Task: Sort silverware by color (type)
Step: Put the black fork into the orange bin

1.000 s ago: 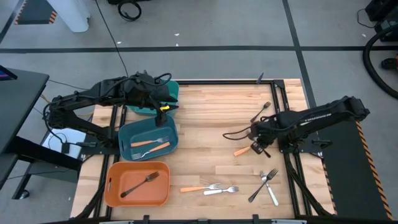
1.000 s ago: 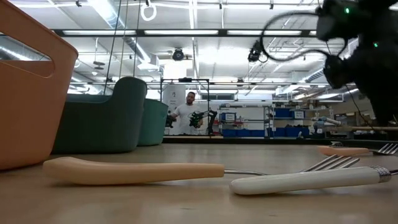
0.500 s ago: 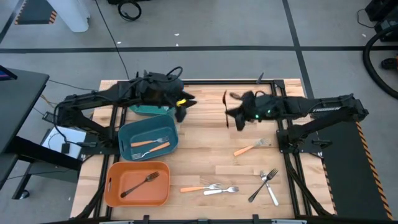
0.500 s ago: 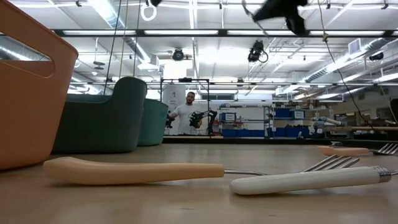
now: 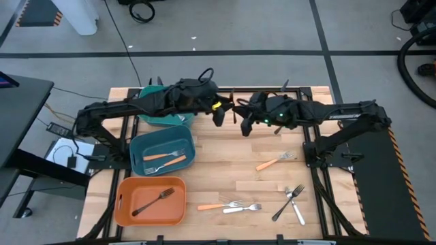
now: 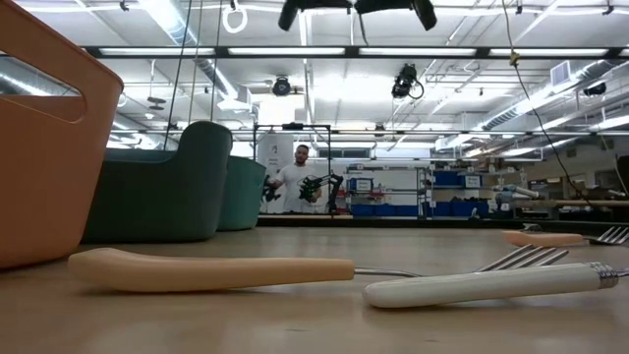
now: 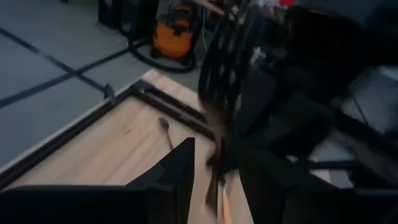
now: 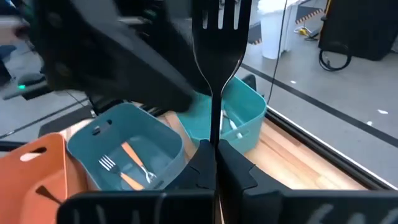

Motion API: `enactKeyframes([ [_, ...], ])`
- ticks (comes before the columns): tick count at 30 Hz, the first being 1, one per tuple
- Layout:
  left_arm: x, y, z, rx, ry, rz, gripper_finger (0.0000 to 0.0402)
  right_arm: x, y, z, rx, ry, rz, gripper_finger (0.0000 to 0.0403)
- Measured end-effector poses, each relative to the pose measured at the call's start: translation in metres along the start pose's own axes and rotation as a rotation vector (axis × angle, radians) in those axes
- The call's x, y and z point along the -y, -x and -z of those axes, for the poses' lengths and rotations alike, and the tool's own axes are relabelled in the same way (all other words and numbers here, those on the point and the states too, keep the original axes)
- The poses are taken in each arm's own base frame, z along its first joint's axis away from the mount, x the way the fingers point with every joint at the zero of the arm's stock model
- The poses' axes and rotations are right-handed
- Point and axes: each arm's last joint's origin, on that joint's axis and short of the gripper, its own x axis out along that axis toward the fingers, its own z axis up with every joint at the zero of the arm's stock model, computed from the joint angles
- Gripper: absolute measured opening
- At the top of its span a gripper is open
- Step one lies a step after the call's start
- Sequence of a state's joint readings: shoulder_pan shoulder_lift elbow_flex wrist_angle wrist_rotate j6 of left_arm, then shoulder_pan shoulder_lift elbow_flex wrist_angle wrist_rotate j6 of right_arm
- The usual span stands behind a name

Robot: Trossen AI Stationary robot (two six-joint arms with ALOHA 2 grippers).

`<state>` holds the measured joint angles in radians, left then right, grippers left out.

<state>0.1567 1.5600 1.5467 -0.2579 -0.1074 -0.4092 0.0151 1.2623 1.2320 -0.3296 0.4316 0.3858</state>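
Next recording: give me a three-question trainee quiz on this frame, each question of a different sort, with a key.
1. True or false: the right gripper is shut on a black fork.
2. Which bin holds one dark fork?
A. orange bin
B. blue bin
C. teal bin
3. Fill in: the left gripper hangs with fingers ____ beside the right gripper, above the far middle of the table.

Key: 1 true; 2 A; 3 open.
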Motion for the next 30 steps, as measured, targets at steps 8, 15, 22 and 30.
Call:
enactKeyframes([
  [8, -0.011, -0.012, 0.003, -0.012, 0.003, -0.034, 0.0127, -0.007, -0.017, 0.004, -0.032, 0.020, 0.009, 0.0003],
  [15, -0.015, -0.012, 0.001, -0.010, -0.046, -0.039, 0.0059, -0.006, -0.019, 0.005, -0.040, 0.033, 0.018, 0.0004],
  [22, -0.017, -0.011, 0.002, -0.028, -0.111, -0.062, 0.0008, -0.002, -0.019, 0.002, -0.027, 0.028, 0.016, 0.0006],
  [30, -0.010, 0.044, 0.001, -0.226, -0.166, 0.052, 0.0005, 0.001, -0.017, -0.001, -0.017, 0.120, 0.022, 0.0036],
])
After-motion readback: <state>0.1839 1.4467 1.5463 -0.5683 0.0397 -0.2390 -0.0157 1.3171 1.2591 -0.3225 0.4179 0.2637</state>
